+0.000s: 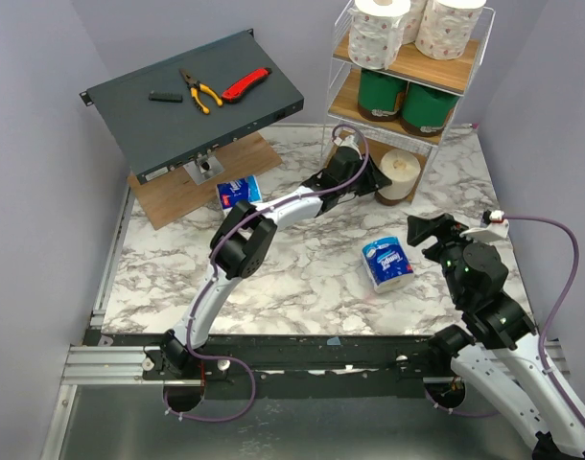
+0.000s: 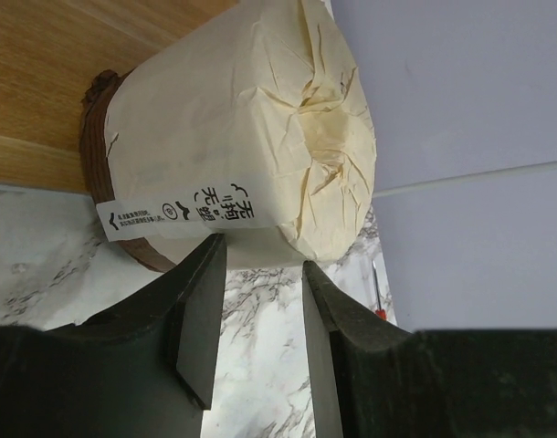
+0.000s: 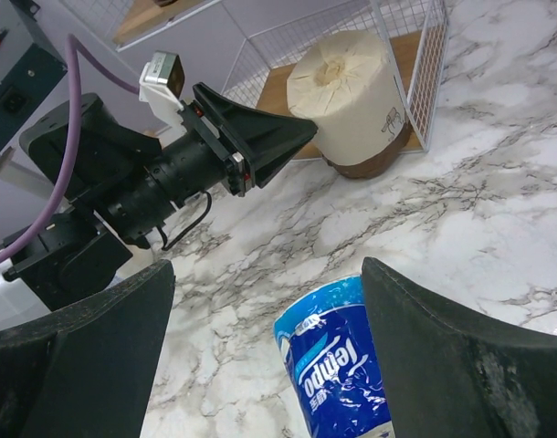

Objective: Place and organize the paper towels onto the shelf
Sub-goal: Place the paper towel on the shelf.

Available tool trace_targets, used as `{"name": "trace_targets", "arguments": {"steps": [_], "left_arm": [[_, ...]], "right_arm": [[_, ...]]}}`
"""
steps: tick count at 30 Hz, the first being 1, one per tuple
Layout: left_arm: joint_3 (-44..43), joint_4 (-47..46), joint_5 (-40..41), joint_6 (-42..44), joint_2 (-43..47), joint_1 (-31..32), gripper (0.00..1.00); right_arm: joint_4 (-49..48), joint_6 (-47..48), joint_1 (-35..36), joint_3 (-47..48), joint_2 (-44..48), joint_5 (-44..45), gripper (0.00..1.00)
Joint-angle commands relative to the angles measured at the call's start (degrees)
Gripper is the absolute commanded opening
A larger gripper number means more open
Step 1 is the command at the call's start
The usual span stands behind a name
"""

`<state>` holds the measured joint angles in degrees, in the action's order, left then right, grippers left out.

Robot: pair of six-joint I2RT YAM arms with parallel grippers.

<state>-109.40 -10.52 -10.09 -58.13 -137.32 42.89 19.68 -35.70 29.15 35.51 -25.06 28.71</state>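
One cream roll [image 2: 242, 137] is the piece in hand. It stands at the front edge of the shelf's [image 1: 446, 65] lowest board, and its brown base seems to sit partly off the wood. Your left claw [image 2: 265, 263] is right at its lower side. The jaws are a narrow gap apart and most likely closed on the edge of the roll's wrapper.

I judge the step to be seating that roll deeper on the board. The gap is far too narrow to take the whole roll, so either widen well before you grasp it or push with the fingertips. Press low, near the base, because a high push would likely tip it. Go slowly, since the wire frame is close beside it.

Your right claw [image 3: 265, 278] is spread wide and empty, above the Tempo pack [image 1: 386, 264] on the bench [image 1: 302, 278].

The count:
- **White rolls with pink print [image 1: 379, 34]:** three on the top tier, as far as I can tell, since one is half hidden.
- **Green-wrapped rolls [image 1: 381, 94]:** two on the middle tier.
- **Cream rolls:** one.
- **Blue-and-white packs:** two, both on the bench. The second pack [image 1: 239, 190] lies well apart from the first, by the flat wooden board [image 1: 168, 196].
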Motion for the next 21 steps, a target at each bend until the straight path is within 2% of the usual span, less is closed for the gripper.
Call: {"name": "trace_targets", "arguments": {"steps": [1,11,21], "left_arm": [[-4.79,-0.10,-1.75,-1.70,-2.82,0.26,0.32],[-13.85,2.17,-2.54,-3.13,-7.65,0.62,0.31],[-15.96,1.08,-1.97,-4.38,-9.47,1.05,0.31]], "right_arm": [[0.62,0.73,-0.16,1.23,0.45,1.61,0.86],[1.24,1.25,-0.15,1.33,0.73,2.05,0.86],[1.47,1.56,-0.15,1.31,0.48,1.78,0.86]]}}
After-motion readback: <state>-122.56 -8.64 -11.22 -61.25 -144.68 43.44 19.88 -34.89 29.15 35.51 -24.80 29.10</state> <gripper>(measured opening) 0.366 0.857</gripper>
